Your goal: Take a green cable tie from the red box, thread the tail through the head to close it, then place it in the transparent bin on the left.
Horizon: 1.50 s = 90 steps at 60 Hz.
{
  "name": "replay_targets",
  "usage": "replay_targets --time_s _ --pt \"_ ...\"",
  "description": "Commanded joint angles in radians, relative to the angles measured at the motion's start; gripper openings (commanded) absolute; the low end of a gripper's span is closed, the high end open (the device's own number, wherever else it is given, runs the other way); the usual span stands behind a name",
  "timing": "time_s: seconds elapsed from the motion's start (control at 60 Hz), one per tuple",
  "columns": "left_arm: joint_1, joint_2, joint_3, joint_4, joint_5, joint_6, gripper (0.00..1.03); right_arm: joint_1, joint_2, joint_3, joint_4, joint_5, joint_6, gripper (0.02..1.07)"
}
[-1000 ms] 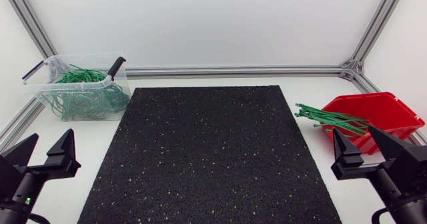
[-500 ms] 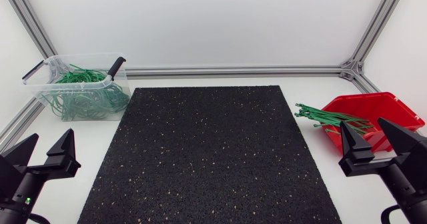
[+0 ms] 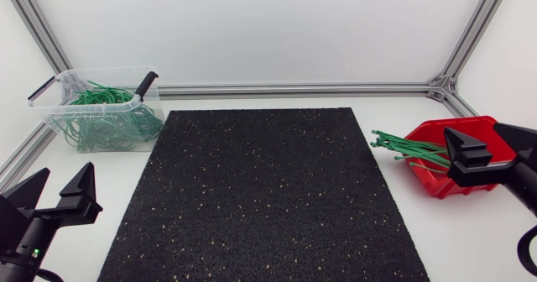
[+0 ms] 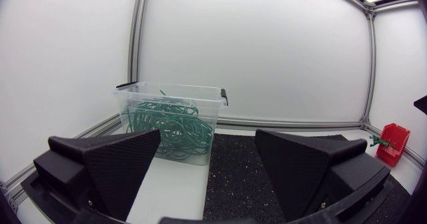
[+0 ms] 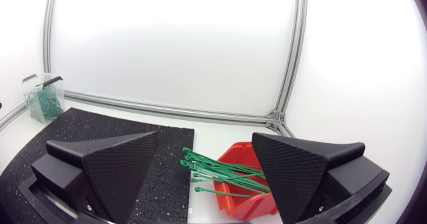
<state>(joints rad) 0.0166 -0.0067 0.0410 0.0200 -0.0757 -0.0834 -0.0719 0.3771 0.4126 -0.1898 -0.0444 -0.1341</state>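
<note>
The red box [image 3: 430,174] stands at the table's right edge, with a bundle of green cable ties [image 3: 411,148] sticking out of it toward the mat. My right gripper [image 3: 491,145] hovers open over the box with nothing between its fingers. In the right wrist view the ties [image 5: 217,171] and the red box [image 5: 241,156] lie just ahead of that gripper [image 5: 203,177]. The transparent bin [image 3: 52,116] at the back left holds several looped green ties [image 3: 105,122]. My left gripper [image 3: 52,195] stands open and empty near the front left corner, well short of the bin [image 4: 127,103].
A black speckled mat [image 3: 268,190] covers the middle of the table. Aluminium frame rails [image 3: 294,89] run along the back and side edges. The bin has black clip handles [image 3: 146,83].
My right gripper has risen and now sits over the red box. The left arm has not moved.
</note>
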Motion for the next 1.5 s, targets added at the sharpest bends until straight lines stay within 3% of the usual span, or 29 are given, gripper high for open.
replay_targets --time_s 0.0,0.267,0.45,0.517,0.617,1.217,1.483 --pt "-0.001 -0.006 -0.044 -0.005 0.005 -0.015 0.99 -0.022 0.065 0.054 -0.037 -0.018 -0.073 1.03" --pt "-0.004 -0.006 -0.044 -0.005 0.005 -0.015 0.99 -0.063 0.286 0.193 -0.177 -0.029 -0.481 1.02" --pt "-0.004 -0.006 -0.044 -0.005 0.005 -0.015 0.99 -0.108 0.421 0.227 -0.227 -0.098 -0.57 1.01" --pt "-0.004 -0.006 -0.044 -0.006 0.005 -0.015 0.99 -0.12 0.467 0.252 -0.273 -0.133 -0.599 0.93" --pt "-0.004 -0.004 -0.044 -0.008 0.005 -0.015 0.99 -0.169 0.5 0.242 -0.296 -0.193 -0.731 0.93" --pt "0.0 -0.004 -0.043 -0.011 0.005 -0.015 0.99 -0.263 0.569 0.006 0.0 -0.222 -1.108 0.92" --pt "0.002 -0.004 -0.043 -0.012 0.005 -0.015 0.99 -0.276 0.657 -0.054 0.153 -0.265 -1.144 0.78"
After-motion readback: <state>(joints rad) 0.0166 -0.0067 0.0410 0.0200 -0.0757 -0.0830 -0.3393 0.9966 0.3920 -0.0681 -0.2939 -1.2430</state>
